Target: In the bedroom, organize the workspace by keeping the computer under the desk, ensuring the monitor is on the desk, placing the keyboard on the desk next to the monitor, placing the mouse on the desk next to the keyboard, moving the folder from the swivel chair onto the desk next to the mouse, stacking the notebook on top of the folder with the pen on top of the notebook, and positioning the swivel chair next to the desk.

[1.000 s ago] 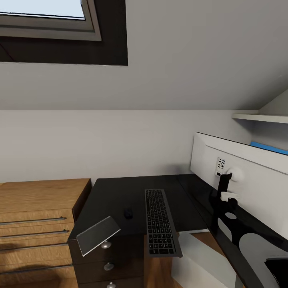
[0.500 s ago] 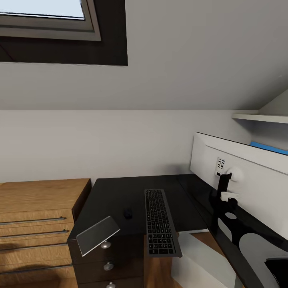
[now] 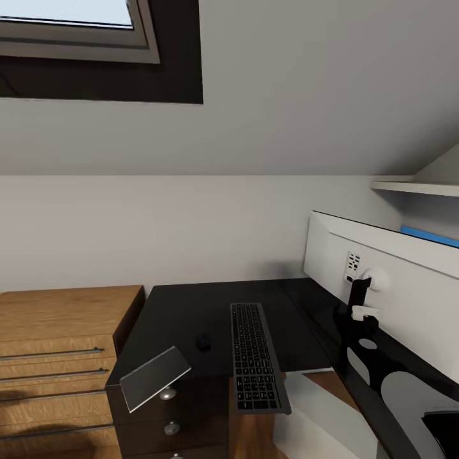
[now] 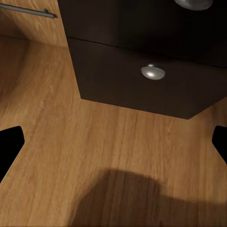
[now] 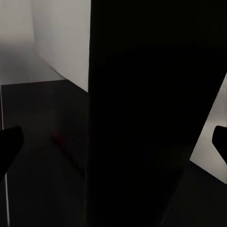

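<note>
On desk (image 3: 191, 306): keyboard (image 3: 254, 354) overhanging edge, mouse (image 3: 203, 342) beside, monitor (image 3: 395, 287) right; both fingers' sets spread.

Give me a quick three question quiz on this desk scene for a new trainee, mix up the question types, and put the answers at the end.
1. True or false: the keyboard lies wholly on the desk.
2. Multiple choice: the mouse sits A) on the keyboard, B) on the desk beside the keyboard, apart from it, C) on the wood drawer unit.
3. Fill in: the head view shows the monitor from its white ____.

Key
1. False: its near end juts out past the desk's front edge.
2. B.
3. Back.
</note>
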`<state>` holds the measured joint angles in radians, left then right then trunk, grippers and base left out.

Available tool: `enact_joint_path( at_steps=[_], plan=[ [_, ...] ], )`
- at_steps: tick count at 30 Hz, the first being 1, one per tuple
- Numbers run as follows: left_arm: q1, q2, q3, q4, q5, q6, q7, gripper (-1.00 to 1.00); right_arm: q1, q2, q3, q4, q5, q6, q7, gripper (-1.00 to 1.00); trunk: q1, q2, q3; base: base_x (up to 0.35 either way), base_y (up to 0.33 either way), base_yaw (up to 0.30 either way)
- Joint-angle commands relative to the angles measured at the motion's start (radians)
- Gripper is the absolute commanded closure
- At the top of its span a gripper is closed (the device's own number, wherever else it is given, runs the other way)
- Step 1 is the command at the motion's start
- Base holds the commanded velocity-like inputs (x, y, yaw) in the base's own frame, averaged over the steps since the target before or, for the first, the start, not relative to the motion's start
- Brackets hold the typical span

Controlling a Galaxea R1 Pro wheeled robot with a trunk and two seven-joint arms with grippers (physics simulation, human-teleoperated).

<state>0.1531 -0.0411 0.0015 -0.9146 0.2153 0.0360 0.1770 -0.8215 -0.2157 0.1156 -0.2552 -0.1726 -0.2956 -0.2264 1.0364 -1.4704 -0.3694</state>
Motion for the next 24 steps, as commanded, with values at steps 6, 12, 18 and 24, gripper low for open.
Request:
enact_joint_path(
  at_steps=[6,12,18,24],
  plan=[
    [0.000,0.000,0.000,-0.002,0.007,0.005,0.004,-1.00,-0.001,-0.001,0.009,0.001,-0.010,-0.004,-0.004,-1.00,0.000,-0.001,-0.001,0.009,0.000,0.000],
    [0.000,0.000,0.000,-0.002,0.007,0.005,0.005,-1.00,-0.001,-0.002,0.009,0.001,-0.010,-0.002,-0.005,-1.00,0.000,-0.001,-0.001,0.001,0.000,0.000],
    [0.000,0.000,0.000,-0.001,0.007,0.005,0.005,-1.00,-0.001,-0.003,0.009,0.000,-0.010,-0.001,-0.007,-1.00,0.000,-0.001,-0.001,0.000,0.000,0.000],
    [0.000,-0.002,0.000,-0.001,0.007,0.004,0.005,-1.00,-0.001,-0.004,0.009,0.000,-0.010,0.000,-0.007,1.00,0.000,-0.001,-0.001,0.000,0.000,0.000]
  ],
)
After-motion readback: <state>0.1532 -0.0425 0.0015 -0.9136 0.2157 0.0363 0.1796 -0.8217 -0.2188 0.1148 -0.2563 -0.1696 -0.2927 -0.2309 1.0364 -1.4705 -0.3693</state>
